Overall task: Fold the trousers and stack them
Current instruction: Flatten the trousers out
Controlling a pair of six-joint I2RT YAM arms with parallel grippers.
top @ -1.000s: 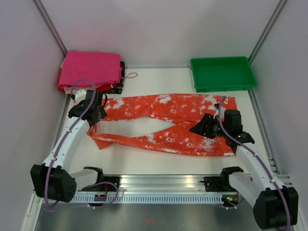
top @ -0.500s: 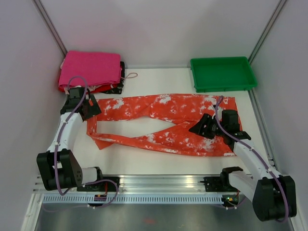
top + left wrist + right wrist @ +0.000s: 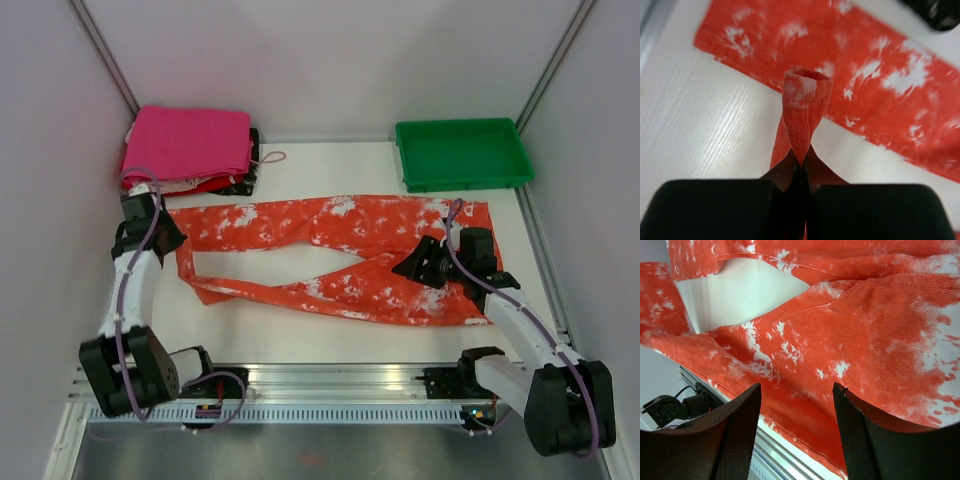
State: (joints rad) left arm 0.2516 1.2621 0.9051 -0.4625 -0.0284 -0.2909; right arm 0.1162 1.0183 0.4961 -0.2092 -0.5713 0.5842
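Trousers (image 3: 340, 255) are spread lengthwise across the bench (image 3: 300, 340), legs splayed; no fold is made, and they are not yet stacked. A leg end (image 3: 804, 100) is clamped in the left pincer (image 3: 802, 182); the right pincer (image 3: 796, 390) is held open above the seat, gripping nothing.

Parted fingers (image 3: 735, 440) over trousers (image 3: 840, 335)

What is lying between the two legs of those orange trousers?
Nothing. The top view shows the wedge-shaped gap between the two legs of the trousers as bare white table.
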